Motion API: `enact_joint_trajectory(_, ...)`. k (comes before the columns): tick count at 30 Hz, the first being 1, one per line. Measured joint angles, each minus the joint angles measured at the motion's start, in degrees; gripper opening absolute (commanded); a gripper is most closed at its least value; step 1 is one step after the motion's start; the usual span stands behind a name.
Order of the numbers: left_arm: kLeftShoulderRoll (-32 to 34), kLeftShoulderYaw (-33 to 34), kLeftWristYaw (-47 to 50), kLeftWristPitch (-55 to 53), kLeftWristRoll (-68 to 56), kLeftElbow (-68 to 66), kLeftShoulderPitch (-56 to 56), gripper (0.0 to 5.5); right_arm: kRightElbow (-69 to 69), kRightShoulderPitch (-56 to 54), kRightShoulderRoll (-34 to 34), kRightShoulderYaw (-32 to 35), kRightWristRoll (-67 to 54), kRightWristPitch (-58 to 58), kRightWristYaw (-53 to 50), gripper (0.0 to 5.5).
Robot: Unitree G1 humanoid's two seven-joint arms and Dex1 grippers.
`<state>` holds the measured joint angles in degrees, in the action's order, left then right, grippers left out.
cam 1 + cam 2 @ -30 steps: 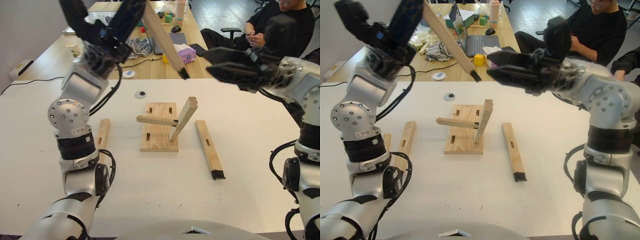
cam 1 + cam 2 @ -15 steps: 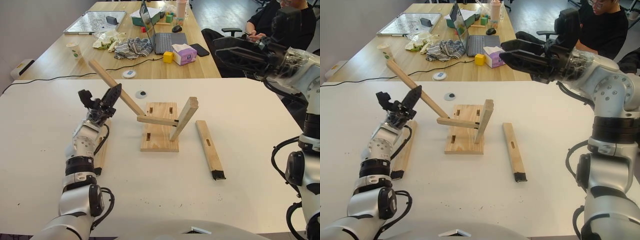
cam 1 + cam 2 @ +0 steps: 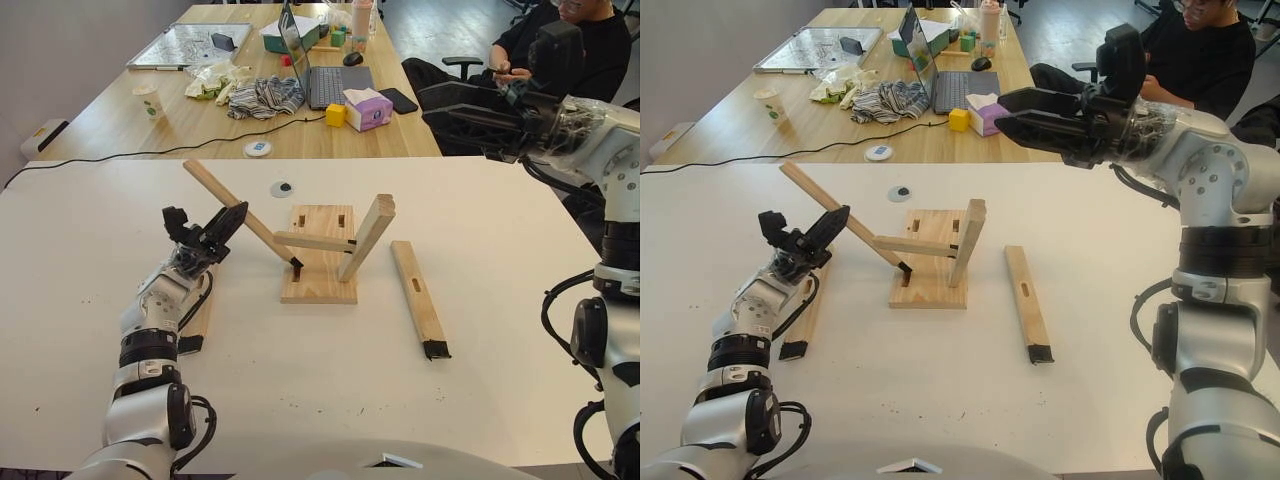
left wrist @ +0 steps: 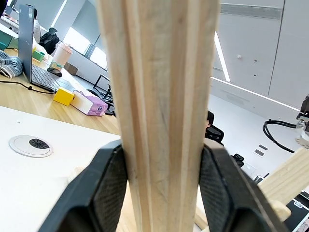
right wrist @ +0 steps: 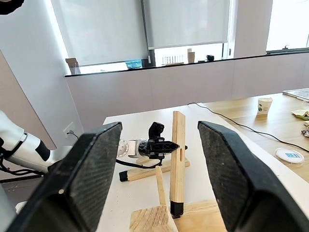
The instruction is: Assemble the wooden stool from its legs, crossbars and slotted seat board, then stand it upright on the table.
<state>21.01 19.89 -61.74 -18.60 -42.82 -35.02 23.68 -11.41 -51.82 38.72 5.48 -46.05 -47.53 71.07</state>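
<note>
Seen from the head, the left gripper sits low over the white table, between its left edge and the seat board, jaws clamped on a stool leg; that leg slants up toward the far left corner, its black-capped foot resting on the board's left side. The board lies flat near the table's middle, carrying a tilted second leg with a crossbar jutting from it toward the left. A loose leg lies just right of the board, another beside the left forearm. The right gripper hangs high over the far edge, jaws apart. The left wrist view has both black fingers pressed against the held leg's sides, and a grey disc on the table. In the right wrist view two wide-spread fingers frame the held leg and left gripper far off
</note>
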Motion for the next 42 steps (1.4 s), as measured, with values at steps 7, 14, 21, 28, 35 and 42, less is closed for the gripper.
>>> enact_joint_trajectory(7,1.83,-1.93,-3.31,-2.19,1.60,1.26,-0.47,2.01,-0.86,0.10,0.00,-0.94,1.79,1.16,1.34,2.89)
enact_joint_trajectory(14,4.86,-4.26,-7.71,1.14,4.25,0.25,-0.43,2.01,-1.31,0.46,-0.06,-1.54,3.35,2.04,2.56,2.89)
enact_joint_trajectory(21,11.00,-11.98,-15.78,7.49,9.60,-0.09,2.26,2.01,-1.86,1.19,-0.21,-2.20,4.02,2.39,3.17,2.89)
enact_joint_trajectory(28,17.85,-19.73,-22.15,11.63,14.90,2.00,5.13,2.01,-0.69,2.39,-1.79,-2.25,3.98,2.38,2.42,2.89)
enact_joint_trajectory(35,19.52,-24.13,-24.68,12.47,17.23,-0.12,10.37,2.01,1.83,4.35,-2.37,-2.72,3.86,2.27,1.17,2.89)
enact_joint_trajectory(42,21.36,-25.98,-26.53,12.57,17.57,-0.82,12.12,2.01,2.17,4.88,-2.37,-2.72,3.86,2.27,1.11,2.89)
